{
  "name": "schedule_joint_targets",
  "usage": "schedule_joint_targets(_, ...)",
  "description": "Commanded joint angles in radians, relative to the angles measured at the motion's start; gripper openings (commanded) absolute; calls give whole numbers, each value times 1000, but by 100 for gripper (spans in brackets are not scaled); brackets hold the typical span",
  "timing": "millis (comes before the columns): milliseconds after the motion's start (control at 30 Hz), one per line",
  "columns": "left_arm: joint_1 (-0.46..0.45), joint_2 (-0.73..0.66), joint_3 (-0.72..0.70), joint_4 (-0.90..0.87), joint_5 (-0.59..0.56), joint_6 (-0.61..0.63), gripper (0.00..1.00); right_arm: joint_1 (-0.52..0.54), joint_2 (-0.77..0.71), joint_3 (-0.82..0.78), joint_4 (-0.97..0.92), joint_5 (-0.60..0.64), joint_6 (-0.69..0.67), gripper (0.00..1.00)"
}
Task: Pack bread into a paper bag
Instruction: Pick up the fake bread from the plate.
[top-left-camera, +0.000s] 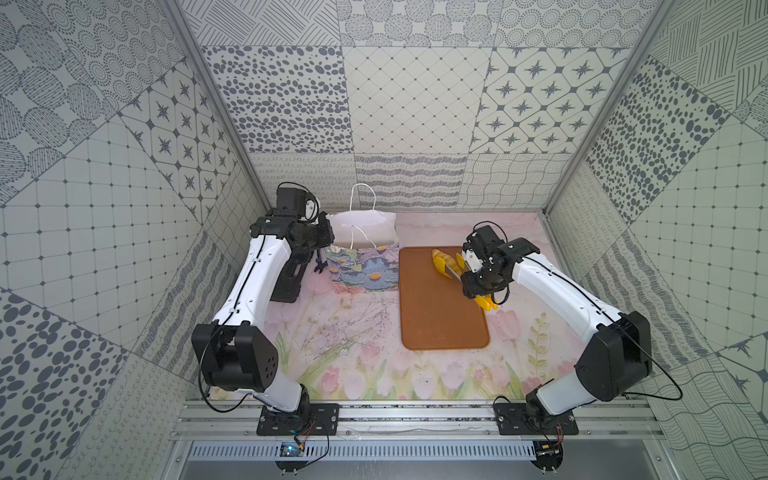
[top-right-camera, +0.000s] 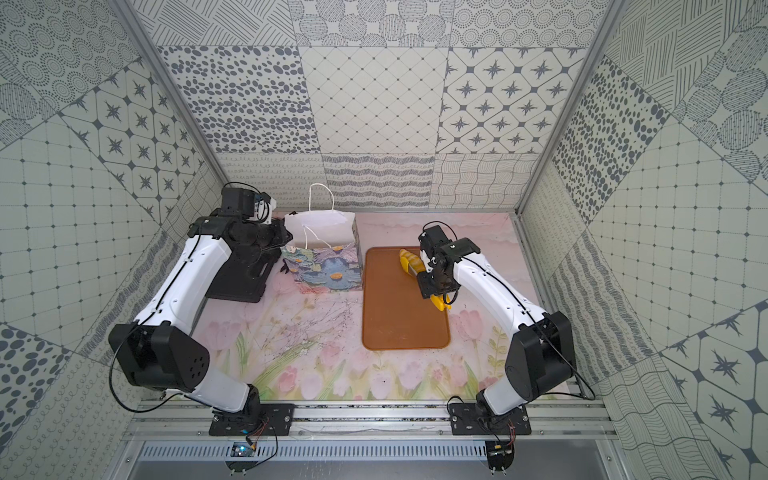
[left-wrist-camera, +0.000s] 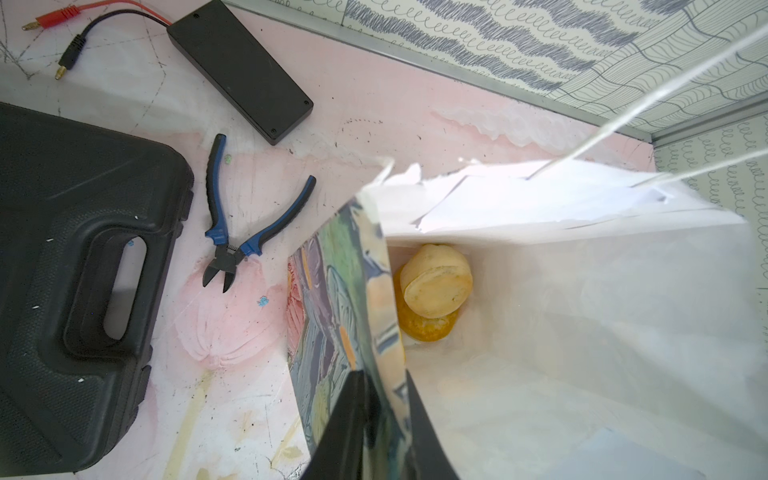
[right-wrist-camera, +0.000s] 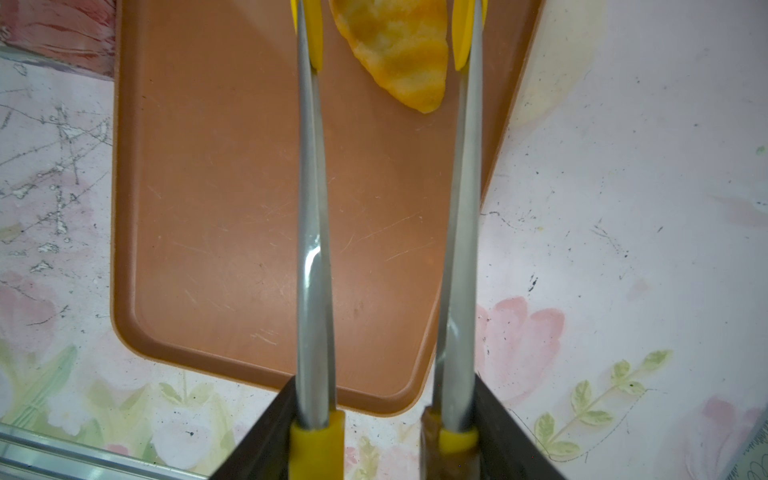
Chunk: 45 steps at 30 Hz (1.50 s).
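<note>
The white paper bag (top-left-camera: 365, 266) (top-right-camera: 328, 266) with the blue flower print stands open at the back left. My left gripper (left-wrist-camera: 384, 386) is shut on its side wall near the rim. Inside the bag (left-wrist-camera: 582, 291) a round bun (left-wrist-camera: 436, 286) lies on another golden piece of bread (left-wrist-camera: 424, 326). A striped croissant-like loaf (top-left-camera: 442, 262) (right-wrist-camera: 395, 54) lies at the far end of the brown tray. My right gripper (right-wrist-camera: 380, 415) (top-left-camera: 473, 274) is part open on the handles of the tongs (right-wrist-camera: 311, 208). Their yellow tips flank the loaf closely on both sides.
The brown tray (top-left-camera: 440, 324) (right-wrist-camera: 208, 208) lies right of the bag. A black case (top-left-camera: 286, 282) (left-wrist-camera: 62, 291) sits left of the bag. Blue-handled cutters (left-wrist-camera: 232, 249) and a flat black box (left-wrist-camera: 241, 70) with cables lie between them. The back wall is close behind the bag.
</note>
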Motion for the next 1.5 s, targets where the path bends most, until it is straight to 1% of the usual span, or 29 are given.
schedule_joint_targets(0, -1, 2, 8, -2, 19, 14, 16, 3, 16, 23, 50, -5, 5, 60)
schedule_joint_targets(767, -1, 10, 11, 1, 20, 15, 16, 3, 90, 66, 80, -32, 14, 60)
schedule_joint_targets(900, -1, 11, 13, 1, 20, 15, 16, 3, 102, 75, 79, -38, 9, 62)
schedule_joint_targets(1467, -2, 18, 17, 1, 23, 17, 16, 5, 124, 81, 81, -12, -4, 62)
